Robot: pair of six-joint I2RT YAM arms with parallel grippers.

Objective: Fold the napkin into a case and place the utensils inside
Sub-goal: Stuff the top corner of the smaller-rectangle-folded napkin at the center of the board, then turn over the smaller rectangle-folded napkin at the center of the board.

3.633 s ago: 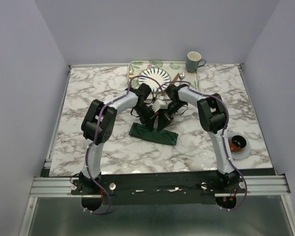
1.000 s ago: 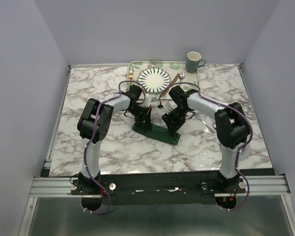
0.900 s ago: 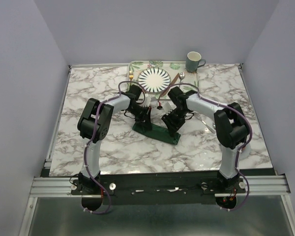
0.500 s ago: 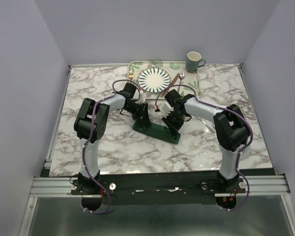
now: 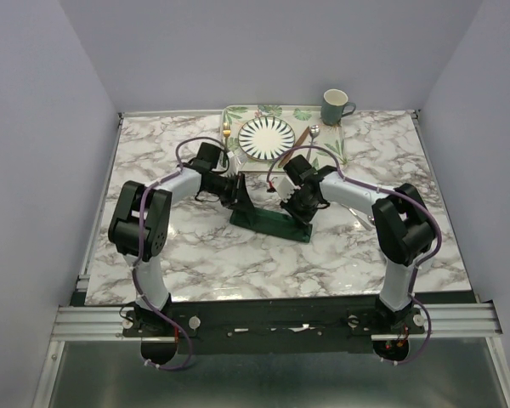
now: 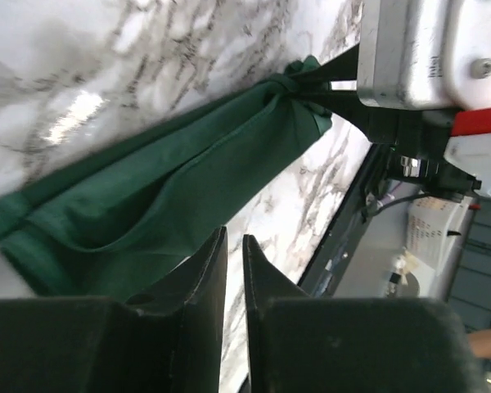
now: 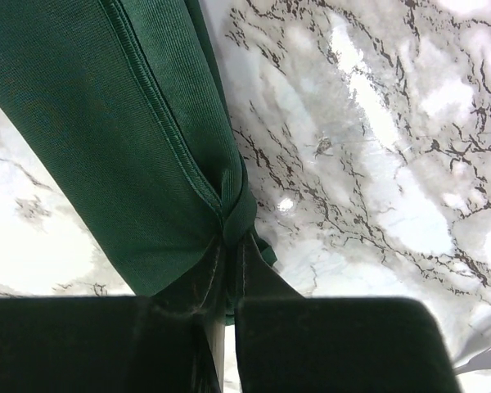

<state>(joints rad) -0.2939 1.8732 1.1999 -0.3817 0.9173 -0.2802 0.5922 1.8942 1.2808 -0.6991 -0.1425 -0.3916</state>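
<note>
Napkin (image 5: 272,223): narrow dark green strip, several layers, slight sheen, stitched hem. Lay flat on marble tabletop (image 5: 153,161), just in front of tray (image 5: 272,110). Right jaws pinched its right end, cloth bunched between them. Left jaws stood slightly apart over left end, nothing between.

Leaf-patterned tray held round striped plate (image 5: 267,137), gold fork (image 5: 226,132) left of it, copper-brown knife (image 5: 299,140) and silver spoon (image 5: 314,132) right, green mug (image 5: 335,106) at far right corner.

I noted against a second ago: left jaws had been shut, right jaws wider.
</note>
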